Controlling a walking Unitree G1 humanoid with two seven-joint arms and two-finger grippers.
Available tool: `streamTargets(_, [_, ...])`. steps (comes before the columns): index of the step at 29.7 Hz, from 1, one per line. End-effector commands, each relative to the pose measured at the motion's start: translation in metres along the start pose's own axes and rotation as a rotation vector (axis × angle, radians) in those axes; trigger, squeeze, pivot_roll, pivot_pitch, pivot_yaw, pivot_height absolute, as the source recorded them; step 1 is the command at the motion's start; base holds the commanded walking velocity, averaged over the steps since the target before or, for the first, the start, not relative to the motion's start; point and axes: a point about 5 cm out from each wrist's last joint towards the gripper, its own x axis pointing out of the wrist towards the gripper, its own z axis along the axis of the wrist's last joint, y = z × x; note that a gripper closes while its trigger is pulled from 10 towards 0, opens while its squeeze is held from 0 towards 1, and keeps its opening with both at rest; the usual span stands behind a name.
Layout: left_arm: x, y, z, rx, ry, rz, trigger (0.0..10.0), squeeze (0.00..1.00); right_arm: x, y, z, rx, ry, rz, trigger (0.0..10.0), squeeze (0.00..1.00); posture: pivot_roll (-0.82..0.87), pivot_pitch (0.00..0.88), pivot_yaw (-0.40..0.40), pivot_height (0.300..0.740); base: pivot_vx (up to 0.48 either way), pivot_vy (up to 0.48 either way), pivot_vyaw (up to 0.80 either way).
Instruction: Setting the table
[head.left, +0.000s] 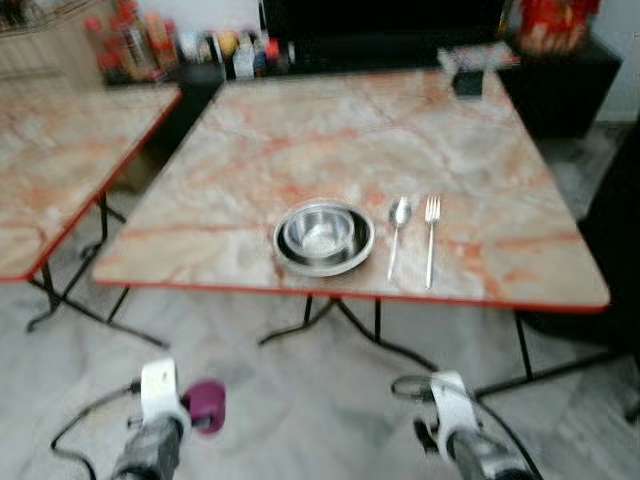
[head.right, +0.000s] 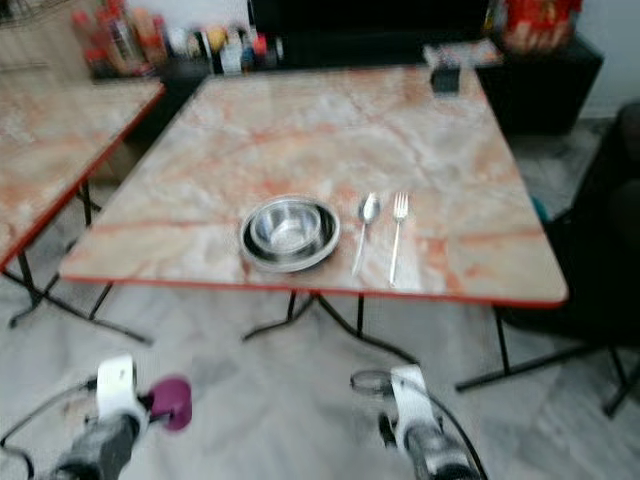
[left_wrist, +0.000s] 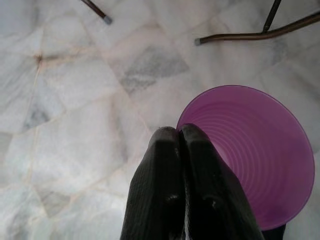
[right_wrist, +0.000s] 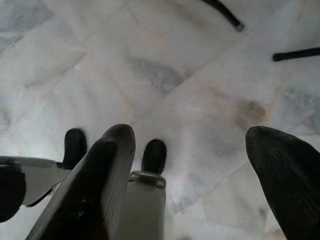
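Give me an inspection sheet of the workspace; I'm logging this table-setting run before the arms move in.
Surface: marble-pattern table, red-edged, on folding legs.
Job's things: steel bowl near the front edge; spoon beside it, fork beyond the spoon; purple cup in the left gripper.
Clutter: dark box at the table's far edge.
Grippers: left gripper shut on the cup's rim, high over the floor; right gripper open, holding nothing.
Cables: black leads at both wrists.
Surroundings: second table at left; bottles behind; marble floor.
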Motion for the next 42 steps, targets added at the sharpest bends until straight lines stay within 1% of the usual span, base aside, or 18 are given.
streamTargets(1, [-0.001, 0.007, -0.001, 0.014, 0.007, 0.018, 10.0, 0.00, 0.000, 0.005, 0.002, -0.004, -0.002, 0.014, 10.0, 0.00, -0.07, 0.061, 0.107, 0.740, 0.000, 0.000, 0.00])
streamTargets(7, [-0.001, 0.002, -0.007, 0.008, 0.012, 0.017, 10.0, 0.00, 0.000, 0.005, 0.003, -0.005, -0.004, 0.016, 10.0, 0.00, -0.06, 0.060, 0.104, 0.740, 0.000, 0.000, 0.00])
streamTargets(14, [-0.002, 0.003, -0.005, 0.001, -0.007, 0.033, 10.0, 0.00, 0.000, 0.005, 0.002, -0.006, -0.003, 0.017, 10.0, 0.00, -0.07, 0.060, 0.103, 0.740, 0.000, 0.000, 0.00])
streamTargets(16, [0.000, 0.018, 0.015, -0.022, -0.091, 0.090, 10.0, 0.00, 0.000, 0.005, 0.003, -0.013, -0.001, 0.022, 10.0, 0.00, -0.05, 0.065, 0.100, 0.740, 0.000, 0.000, 0.00])
streamTargets(19, [-0.001, 0.028, 0.028, -0.030, -0.148, 0.143, 10.0, 0.00, 0.000, 0.005, 0.003, -0.020, 0.001, 0.027, 10.0, 0.00, -0.05, 0.065, 0.099, 0.740, 0.000, 0.000, 0.00])
streamTargets(23, [-0.002, 0.032, 0.035, -0.038, -0.186, 0.167, 10.0, 0.00, 0.000, 0.005, 0.003, -0.022, 0.002, 0.028, 10.0, 0.00, -0.05, 0.065, 0.101, 0.740, 0.000, 0.000, 0.00])
streamTargets(25, [-0.002, 0.031, 0.038, -0.032, -0.202, 0.169, 10.0, 0.00, 0.000, 0.006, 0.002, -0.022, 0.002, 0.030, 10.0, 0.00, -0.05, 0.065, 0.103, 0.740, 0.000, 0.000, 0.00])
streamTargets(27, [-0.002, 0.029, 0.048, -0.020, -0.258, 0.177, 10.0, 0.00, 0.000, 0.006, 0.002, -0.021, 0.003, 0.030, 10.0, 0.00, -0.05, 0.064, 0.104, 0.740, 0.000, 0.000, 0.00])
streamTargets(28, [-0.002, 0.029, 0.048, -0.020, -0.258, 0.177, 10.0, 0.00, 0.000, 0.006, 0.002, -0.021, 0.003, 0.030, 10.0, 0.00, -0.05, 0.064, 0.104, 0.740, 0.000, 0.000, 0.00])
streamTargets(30, [-0.005, 0.029, 0.070, -0.021, -0.367, 0.210, 10.0, 0.00, 0.000, 0.006, 0.002, -0.019, 0.003, 0.029, 10.0, 0.00, -0.05, 0.063, 0.105, 0.740, 0.000, 0.000, 0.00])
streamTargets(33, [-0.011, 0.033, 0.098, -0.009, -0.495, 0.268, 10.0, 0.00, 0.000, 0.005, 0.002, -0.026, 0.005, 0.029, 10.0, 0.00, -0.05, 0.063, 0.105, 0.740, 0.000, 0.000, 0.00])
streamTargets(34, [-0.011, 0.033, 0.098, -0.009, -0.495, 0.268, 10.0, 0.00, 0.000, 0.005, 0.002, -0.026, 0.005, 0.029, 10.0, 0.00, -0.05, 0.063, 0.105, 0.740, 0.000, 0.000, 0.00])
streamTargets(35, [-0.015, 0.034, 0.112, -0.004, -0.559, 0.286, 10.0, 0.00, 0.000, 0.005, 0.002, -0.028, 0.006, 0.031, 10.0, 0.00, -0.05, 0.063, 0.105, 0.740, 0.000, 0.000, 0.00])
streamTargets(37, [-0.019, 0.034, 0.123, -0.007, -0.610, 0.296, 10.0, 0.00, 0.000, 0.005, 0.002, -0.029, 0.006, 0.032, 10.0, 0.00, -0.05, 0.063, 0.105, 0.740, 0.000, 0.000, 0.00])
streamTargets(38, [-0.021, 0.034, 0.130, -0.005, -0.643, 0.301, 10.0, 0.00, 0.000, 0.006, 0.001, -0.030, 0.006, 0.032, 10.0, 0.00, -0.05, 0.056, 0.104, 0.740, 0.000, 0.000, 0.00])
streamTargets(39, [-0.026, 0.032, 0.144, 0.003, -0.697, 0.308, 10.0, 0.00, 0.000, 0.006, 0.001, -0.031, 0.007, 0.033, 10.0, 0.00, -0.05, 0.056, 0.104, 0.740, 0.000, 0.000, 0.00])
streamTargets(40, [-0.027, 0.032, 0.147, 0.005, -0.711, 0.311, 10.0, 0.00, 0.000, 0.006, 0.001, -0.031, 0.007, 0.033, 10.0, 0.00, -0.05, 0.056, 0.104, 0.740, 0.000, 0.000, 0.00])
streamTargets(42, [-0.036, 0.025, 0.170, -0.016, -0.792, 0.300, 10.0, 0.00, 0.000, 0.006, 0.001, -0.032, 0.006, 0.033, 10.0, 0.00, -0.05, 0.049, 0.105, 0.740, 0.000, 0.000, 0.00])
